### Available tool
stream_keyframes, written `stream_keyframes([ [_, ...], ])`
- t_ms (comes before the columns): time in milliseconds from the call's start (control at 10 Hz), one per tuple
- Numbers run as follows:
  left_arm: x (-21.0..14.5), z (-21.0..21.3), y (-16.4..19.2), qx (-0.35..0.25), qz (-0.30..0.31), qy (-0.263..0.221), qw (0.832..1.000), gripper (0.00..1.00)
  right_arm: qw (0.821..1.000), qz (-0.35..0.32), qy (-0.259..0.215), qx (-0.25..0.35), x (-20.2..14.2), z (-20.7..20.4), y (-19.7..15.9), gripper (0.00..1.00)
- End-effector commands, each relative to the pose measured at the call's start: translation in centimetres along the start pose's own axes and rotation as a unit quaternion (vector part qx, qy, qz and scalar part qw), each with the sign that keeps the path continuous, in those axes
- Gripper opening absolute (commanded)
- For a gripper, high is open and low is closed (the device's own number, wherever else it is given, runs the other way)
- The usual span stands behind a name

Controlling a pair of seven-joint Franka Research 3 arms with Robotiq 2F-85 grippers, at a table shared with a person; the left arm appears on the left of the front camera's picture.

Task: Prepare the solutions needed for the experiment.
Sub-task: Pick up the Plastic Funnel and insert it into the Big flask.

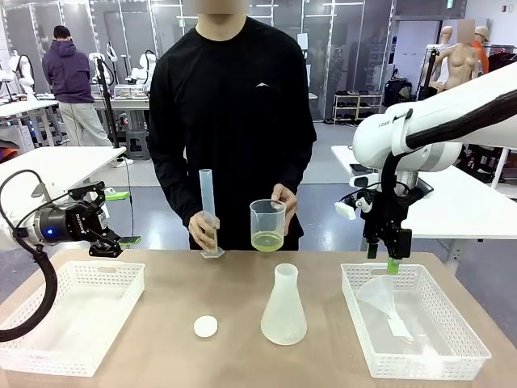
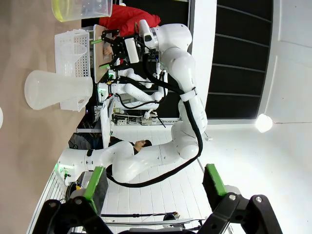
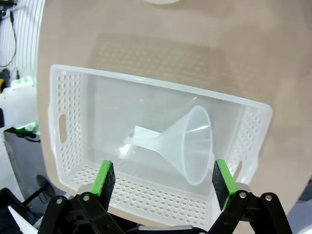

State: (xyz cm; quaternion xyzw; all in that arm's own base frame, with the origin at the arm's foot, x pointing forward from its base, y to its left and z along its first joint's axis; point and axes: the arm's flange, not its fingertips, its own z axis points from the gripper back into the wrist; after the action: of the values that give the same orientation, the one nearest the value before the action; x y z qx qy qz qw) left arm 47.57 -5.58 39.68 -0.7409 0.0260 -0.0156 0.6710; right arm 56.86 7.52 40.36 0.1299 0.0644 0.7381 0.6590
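A person across the table holds a clear beaker (image 1: 267, 225) with a shallow layer of yellow-green solution (image 1: 267, 240) in one hand. Their other hand steadies a tall graduated cylinder (image 1: 208, 212) standing on the table. The solution (image 2: 68, 12) also shows in the beaker at the top of the left wrist view. A frosted conical flask (image 1: 283, 305) stands mid-table. My left gripper (image 1: 119, 218) is open, held sideways above the left basket. My right gripper (image 1: 391, 263) is open, pointing down over the right basket, above a clear funnel (image 3: 187, 142).
A white basket (image 1: 48, 330) sits at the left, and another white basket (image 1: 452, 356) at the right holds the funnel (image 1: 381, 299). A small white round cap (image 1: 205, 326) lies on the table left of the flask.
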Motion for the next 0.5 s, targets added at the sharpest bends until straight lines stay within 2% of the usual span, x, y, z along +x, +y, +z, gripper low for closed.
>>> stream_keyframes([
  [0,-0.2,0.0,-0.1,-0.001,-0.004,0.000,1.000,1.00,0.999,-0.006,0.016,0.030,-0.5,0.3,-2.1,1.00],
  [400,-0.2,0.0,-0.1,-0.001,-0.004,0.000,1.000,1.00,0.996,0.006,0.035,0.083,-1.2,-2.1,-4.5,1.00],
])
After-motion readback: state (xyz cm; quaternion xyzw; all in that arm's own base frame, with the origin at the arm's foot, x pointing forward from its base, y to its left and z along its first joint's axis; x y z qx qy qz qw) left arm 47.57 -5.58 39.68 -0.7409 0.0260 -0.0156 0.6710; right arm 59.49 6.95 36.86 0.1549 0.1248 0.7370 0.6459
